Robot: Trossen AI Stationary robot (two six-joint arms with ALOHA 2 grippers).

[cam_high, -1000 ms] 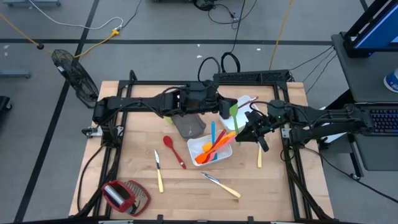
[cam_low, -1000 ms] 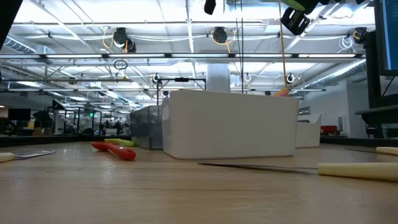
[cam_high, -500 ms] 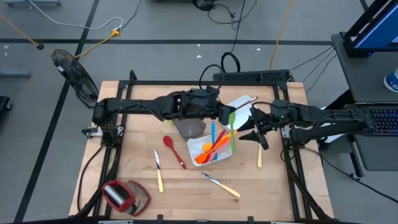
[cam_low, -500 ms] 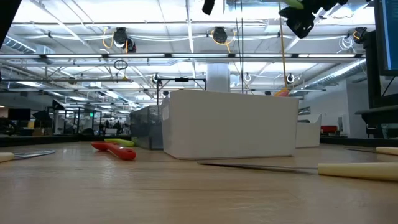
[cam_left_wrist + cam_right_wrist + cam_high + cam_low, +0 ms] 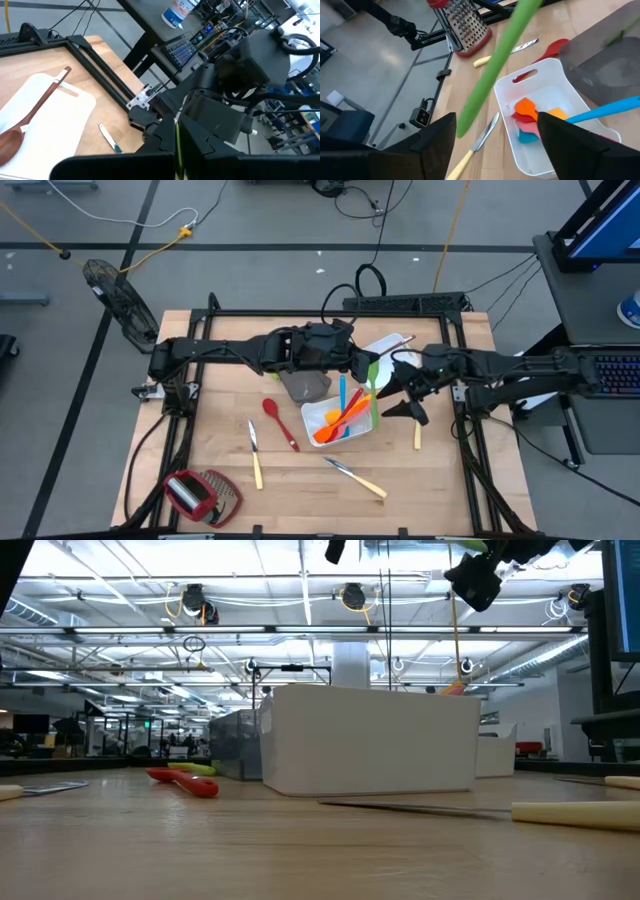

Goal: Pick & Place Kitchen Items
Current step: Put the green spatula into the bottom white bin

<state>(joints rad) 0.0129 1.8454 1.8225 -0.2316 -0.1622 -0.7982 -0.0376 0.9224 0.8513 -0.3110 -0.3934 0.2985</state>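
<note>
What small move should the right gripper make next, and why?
Probably close the right gripper on the long green plastic utensil. Its jaws stand open on either side of the handle, while the left gripper is shut on the same utensil near the white rectangular tray, so the left arm alone seems to carry it.

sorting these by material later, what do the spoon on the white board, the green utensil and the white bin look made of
Spoon: wood, by its matte brown surface. Green utensil: probably silicone or plastic, an even bright green with a soft sheen. White bin: likely plastic, with smooth glossy walls, rounded corners and a moulded handle slot.
</note>
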